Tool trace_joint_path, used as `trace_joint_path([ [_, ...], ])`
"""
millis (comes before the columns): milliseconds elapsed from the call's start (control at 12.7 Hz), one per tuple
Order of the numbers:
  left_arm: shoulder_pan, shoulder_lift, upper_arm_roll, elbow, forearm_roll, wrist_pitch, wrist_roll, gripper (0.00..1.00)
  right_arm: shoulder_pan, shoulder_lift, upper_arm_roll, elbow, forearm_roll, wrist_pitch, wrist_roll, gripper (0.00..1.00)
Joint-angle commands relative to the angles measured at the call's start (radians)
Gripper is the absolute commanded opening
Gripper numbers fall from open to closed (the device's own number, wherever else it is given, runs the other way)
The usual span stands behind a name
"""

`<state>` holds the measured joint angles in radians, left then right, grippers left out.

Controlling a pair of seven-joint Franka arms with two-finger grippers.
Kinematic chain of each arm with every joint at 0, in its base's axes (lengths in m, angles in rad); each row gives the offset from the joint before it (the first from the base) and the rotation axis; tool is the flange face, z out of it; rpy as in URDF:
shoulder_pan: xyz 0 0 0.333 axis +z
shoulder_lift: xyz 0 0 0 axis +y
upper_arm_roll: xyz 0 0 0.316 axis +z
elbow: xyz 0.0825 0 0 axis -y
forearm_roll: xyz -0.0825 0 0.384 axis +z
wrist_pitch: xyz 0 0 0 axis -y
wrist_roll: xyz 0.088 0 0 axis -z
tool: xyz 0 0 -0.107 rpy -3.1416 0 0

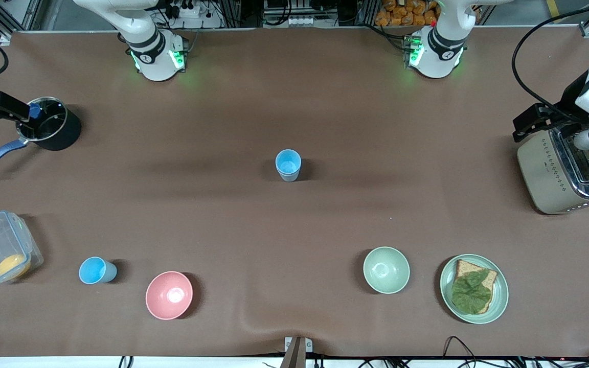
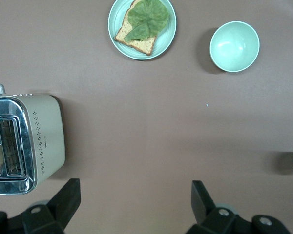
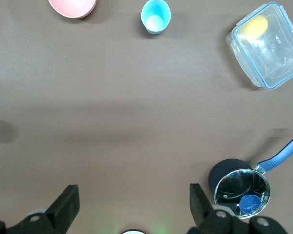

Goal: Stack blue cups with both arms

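Pink bowl [image 1: 168,295], green bowl [image 1: 386,270], toaster [image 1: 563,171], lidded saucepan [image 1: 49,128].

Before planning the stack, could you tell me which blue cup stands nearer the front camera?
The blue cup beside the pink bowl; the other blue cup stands alone at mid-table, farther up.

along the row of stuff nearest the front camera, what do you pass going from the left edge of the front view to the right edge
clear lidded container → sky-blue cup → pink bowl → pale green bowl → green plate with bread and a lettuce leaf
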<state>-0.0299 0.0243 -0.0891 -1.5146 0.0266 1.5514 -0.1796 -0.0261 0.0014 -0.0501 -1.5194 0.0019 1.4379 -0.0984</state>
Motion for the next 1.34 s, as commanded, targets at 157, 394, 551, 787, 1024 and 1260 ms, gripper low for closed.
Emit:
trace_joint_path([
  [157, 0.004, -0.014, 0.005, 0.004, -0.024, -0.010, 0.029, 1.00, -0.035, -0.018, 0.056, -0.019, -0.007, -0.016, 0.003, 1.00],
  [394, 0.002, -0.014, 0.005, 0.004, -0.017, -0.020, 0.029, 1.00, -0.035, -0.017, 0.056, -0.019, -0.007, -0.008, 0.003, 1.00],
  [551, 0.004, -0.014, 0.006, 0.002, -0.016, -0.030, 0.029, 1.00, -0.029, -0.015, 0.056, -0.021, -0.007, -0.004, 0.003, 1.00],
  [787, 0.004, -0.014, 0.006, 0.002, -0.013, -0.043, 0.029, 1.00, -0.018, -0.012, 0.058, -0.021, -0.007, -0.001, 0.003, 1.00],
  [1024, 0.004, -0.012, 0.006, 0.002, -0.011, -0.047, 0.028, 1.00, -0.005, -0.011, 0.058, -0.022, -0.007, -0.001, 0.003, 1.00],
  [1260, 0.005, -0.012, 0.008, 0.002, -0.011, -0.047, 0.029, 1.00, -0.009, -0.015, 0.055, -0.019, -0.007, -0.007, 0.003, 1.00],
])
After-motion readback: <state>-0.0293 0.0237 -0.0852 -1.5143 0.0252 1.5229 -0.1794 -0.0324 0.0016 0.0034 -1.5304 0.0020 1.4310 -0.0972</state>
